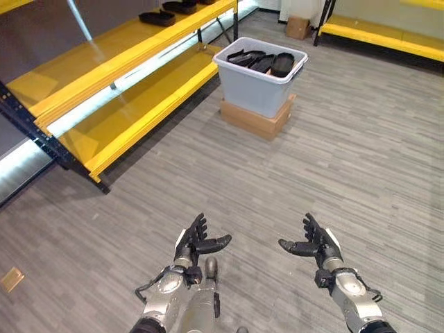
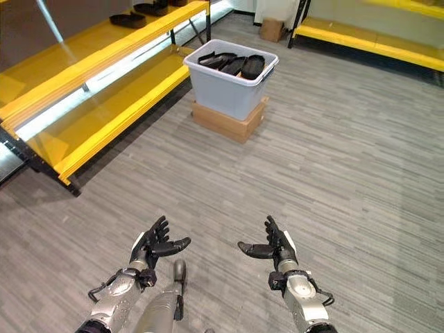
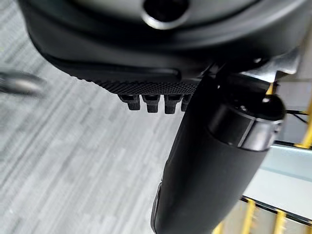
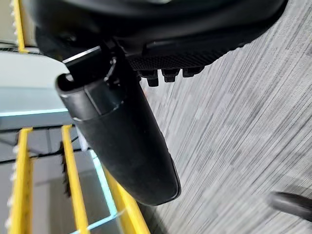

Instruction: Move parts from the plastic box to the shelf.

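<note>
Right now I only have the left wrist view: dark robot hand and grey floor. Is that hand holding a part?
Observer: No. The left robot hand is open and empty, above the floor.
Reviewer: And the right one?
Observer: The right robot hand is open too, holding nothing.
Reviewer: Where are the parts?
Observer: Several black parts lie in the grey box, ahead on a cardboard carton.
Reviewer: Any on the shelf?
Observer: Yes, some black parts sit on the yellow shelf to the left.
</note>
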